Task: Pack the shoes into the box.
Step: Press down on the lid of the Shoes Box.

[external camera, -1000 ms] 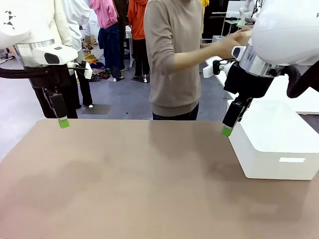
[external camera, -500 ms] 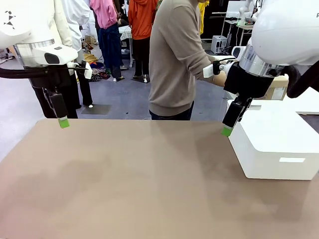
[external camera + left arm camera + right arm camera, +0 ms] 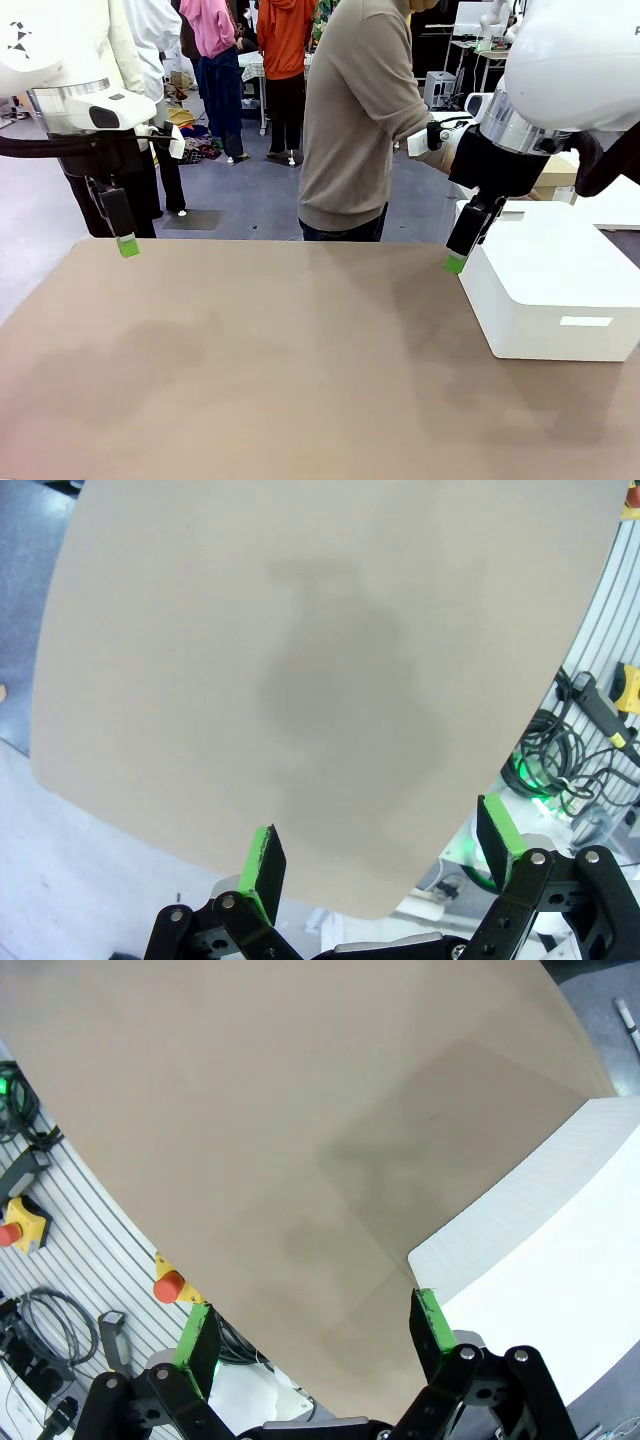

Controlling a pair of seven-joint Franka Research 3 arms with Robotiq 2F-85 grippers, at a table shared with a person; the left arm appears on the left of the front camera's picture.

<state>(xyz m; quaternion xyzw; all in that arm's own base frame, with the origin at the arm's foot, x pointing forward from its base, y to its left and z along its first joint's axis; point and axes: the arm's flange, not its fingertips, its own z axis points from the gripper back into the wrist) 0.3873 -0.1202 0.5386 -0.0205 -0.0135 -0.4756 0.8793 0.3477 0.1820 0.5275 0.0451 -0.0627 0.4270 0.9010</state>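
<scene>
both pincers stand wide and hold nothing. the left gripper (image 3: 375, 865) hangs over the bare tan table (image 3: 280, 360), its green pads (image 3: 262, 872) well apart; from the front it sits at about 9 o'clock, above the far table edge. the right gripper (image 3: 312, 1338), jaws equally wide, hovers at about 3 o'clock just beside the corner of a white box (image 3: 550, 290), not touching it. that box looks closed, so its contents cannot be seen. behind the right arm, at about 2 o'clock, a tan cardboard box (image 3: 556, 176) is mostly hidden, seemingly carried by a person (image 3: 355, 120) at the far side; the holding hand is covered.
</scene>
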